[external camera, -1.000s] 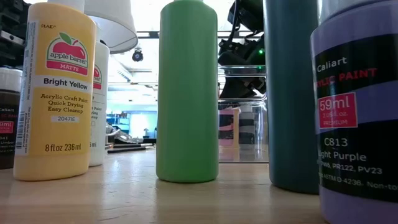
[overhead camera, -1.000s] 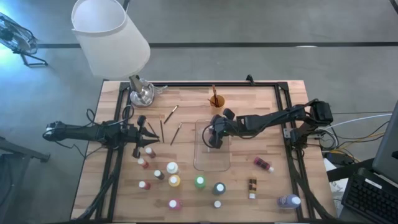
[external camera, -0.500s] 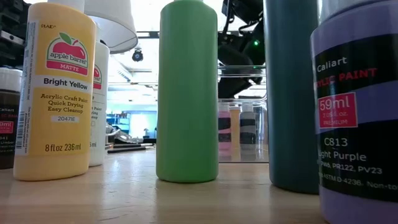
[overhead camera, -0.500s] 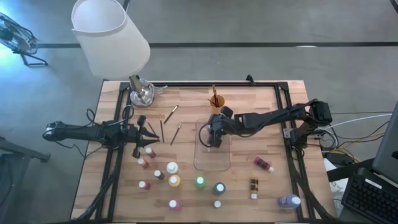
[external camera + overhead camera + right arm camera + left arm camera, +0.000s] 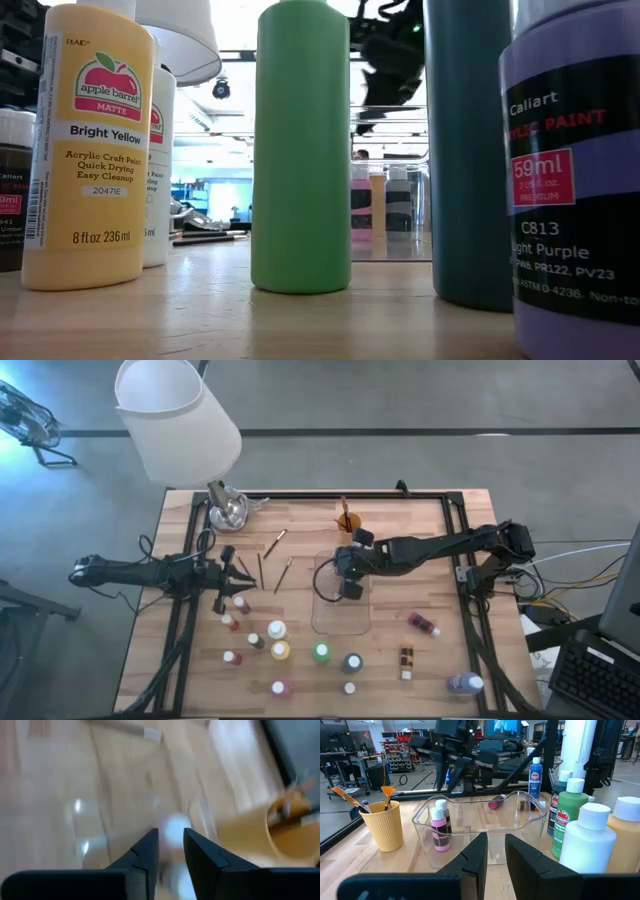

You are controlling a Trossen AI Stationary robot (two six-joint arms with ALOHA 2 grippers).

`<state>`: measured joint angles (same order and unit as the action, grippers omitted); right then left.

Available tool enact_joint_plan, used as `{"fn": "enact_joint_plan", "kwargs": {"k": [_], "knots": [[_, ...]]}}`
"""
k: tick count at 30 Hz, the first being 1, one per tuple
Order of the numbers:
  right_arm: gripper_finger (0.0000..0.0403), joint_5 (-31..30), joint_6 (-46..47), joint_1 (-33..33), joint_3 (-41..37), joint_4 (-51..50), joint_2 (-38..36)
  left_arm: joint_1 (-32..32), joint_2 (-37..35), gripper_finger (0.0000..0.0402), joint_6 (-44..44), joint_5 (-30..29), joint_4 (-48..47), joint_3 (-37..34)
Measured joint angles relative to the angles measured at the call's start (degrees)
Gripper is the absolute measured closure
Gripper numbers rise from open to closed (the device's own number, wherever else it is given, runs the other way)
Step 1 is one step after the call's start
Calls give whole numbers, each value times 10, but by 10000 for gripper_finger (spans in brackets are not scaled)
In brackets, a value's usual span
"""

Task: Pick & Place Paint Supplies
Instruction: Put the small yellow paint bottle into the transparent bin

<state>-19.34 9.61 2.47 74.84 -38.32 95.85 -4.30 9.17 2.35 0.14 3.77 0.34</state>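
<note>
One clear rectangular plastic tray (image 5: pixel 340 622) holds two small paint bottles (image 5: pixel 361 205). About a dozen more paint bottles (image 5: pixel 280 650) stand on the wooden tabletop (image 5: pixel 440 550), and one magenta bottle (image 5: pixel 422 624) lies on its side. One small orange ribbed cup (image 5: pixel 347 523) holds three brushes (image 5: pixel 386 794). About four loose thin brushes (image 5: pixel 285 573) lie just beside the left fingers (image 5: pixel 238 572). There is one white-shaded lamp (image 5: pixel 178 418).

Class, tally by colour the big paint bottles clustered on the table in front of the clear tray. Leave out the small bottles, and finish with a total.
White bottle: 1
Yellow bottle: 1
Green bottle: 1
Teal bottle: 1
Total: 4
</note>
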Motion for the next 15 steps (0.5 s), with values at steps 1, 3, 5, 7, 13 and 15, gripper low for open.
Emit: {"fn": "enact_joint_plan", "kwargs": {"k": [1,3,5,7,13,15], "knots": [[329,2,10,4,13,-38,0,0,0,328,0,0,0,0],[347,2,36,17,39,-125,0,0,0,328,0,0,0,0],[364,2,64,35,59,-198,-1,0,0,328,0,0,0,0],[379,4,97,59,74,-266,-1,0,0,328,0,0,0,0],[391,39,230,157,104,-415,-2,0,0,328,0,0,0,0],[387,58,271,195,108,-436,-2,0,0,328,0,0,0,0]]}}
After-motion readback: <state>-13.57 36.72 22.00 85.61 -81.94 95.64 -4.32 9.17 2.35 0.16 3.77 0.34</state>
